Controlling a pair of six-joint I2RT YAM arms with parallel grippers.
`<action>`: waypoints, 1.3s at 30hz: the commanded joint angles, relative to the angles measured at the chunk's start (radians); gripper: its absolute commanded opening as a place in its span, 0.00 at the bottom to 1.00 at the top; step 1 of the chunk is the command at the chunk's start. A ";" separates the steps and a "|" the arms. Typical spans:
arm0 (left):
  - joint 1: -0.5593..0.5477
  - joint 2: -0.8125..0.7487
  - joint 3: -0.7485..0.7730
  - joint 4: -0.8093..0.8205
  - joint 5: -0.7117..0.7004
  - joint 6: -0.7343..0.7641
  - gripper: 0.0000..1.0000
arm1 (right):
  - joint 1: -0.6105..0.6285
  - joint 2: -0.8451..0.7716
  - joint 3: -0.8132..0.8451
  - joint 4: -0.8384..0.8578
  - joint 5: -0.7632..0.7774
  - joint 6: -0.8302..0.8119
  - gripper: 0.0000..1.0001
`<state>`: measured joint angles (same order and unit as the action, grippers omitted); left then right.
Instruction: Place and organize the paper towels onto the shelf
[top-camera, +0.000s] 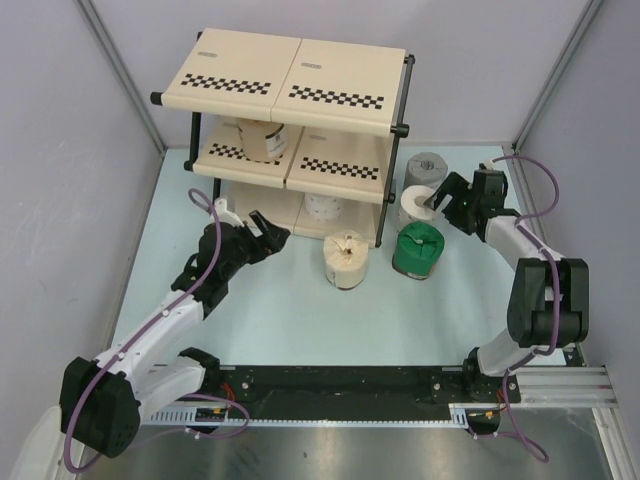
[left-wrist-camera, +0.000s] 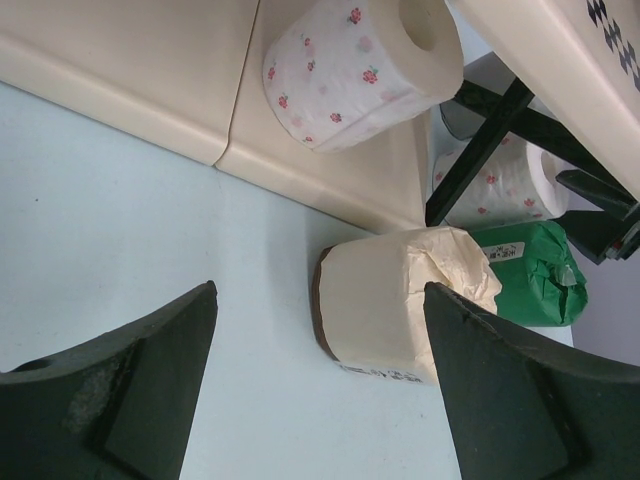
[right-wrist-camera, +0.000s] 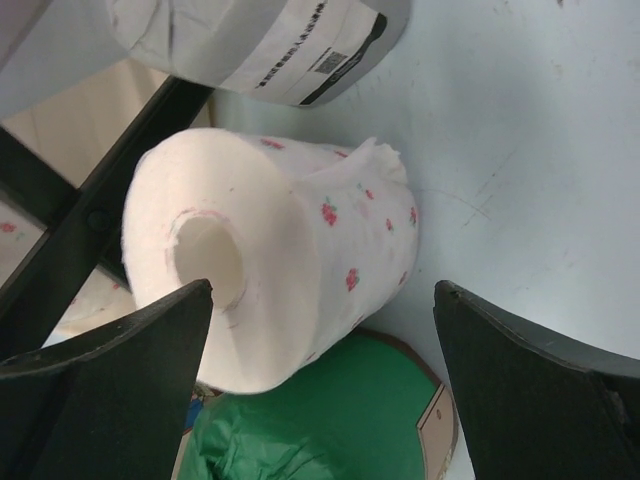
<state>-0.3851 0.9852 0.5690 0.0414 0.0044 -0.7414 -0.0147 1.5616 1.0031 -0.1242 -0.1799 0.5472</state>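
The shelf (top-camera: 290, 75) stands at the back centre. A tan roll (top-camera: 264, 140) sits on its middle tier and a white flowered roll (top-camera: 323, 208) on its bottom tier. On the table are a tan roll (top-camera: 345, 260), a green-wrapped roll (top-camera: 418, 250), a white roll (top-camera: 420, 205) and a grey roll (top-camera: 427, 168). My left gripper (top-camera: 268, 235) is open and empty, left of the tan roll (left-wrist-camera: 390, 300), short of it. My right gripper (top-camera: 447, 192) is open just right of the white roll (right-wrist-camera: 290, 260), which lies ahead between its fingers, above the green roll (right-wrist-camera: 330, 420).
The shelf's black post (right-wrist-camera: 90, 220) stands just left of the white roll, and the grey roll (right-wrist-camera: 260, 40) is just beyond it. Grey walls close in both sides. The bottom tier's edge (left-wrist-camera: 130, 60) runs ahead of my left gripper (left-wrist-camera: 318, 295).
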 joint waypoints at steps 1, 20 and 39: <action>-0.001 -0.034 0.000 0.006 0.016 0.011 0.89 | 0.004 0.051 0.061 0.018 0.042 0.005 0.96; -0.003 -0.060 0.003 -0.025 -0.032 0.025 0.89 | 0.012 0.049 0.095 -0.026 0.140 0.008 0.59; -0.003 -0.114 0.005 -0.034 -0.061 0.005 0.89 | -0.073 -0.213 0.094 -0.058 0.071 -0.032 0.78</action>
<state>-0.3851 0.8818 0.5686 -0.0032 -0.0521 -0.7330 -0.0929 1.2804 1.0805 -0.1665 -0.0490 0.5343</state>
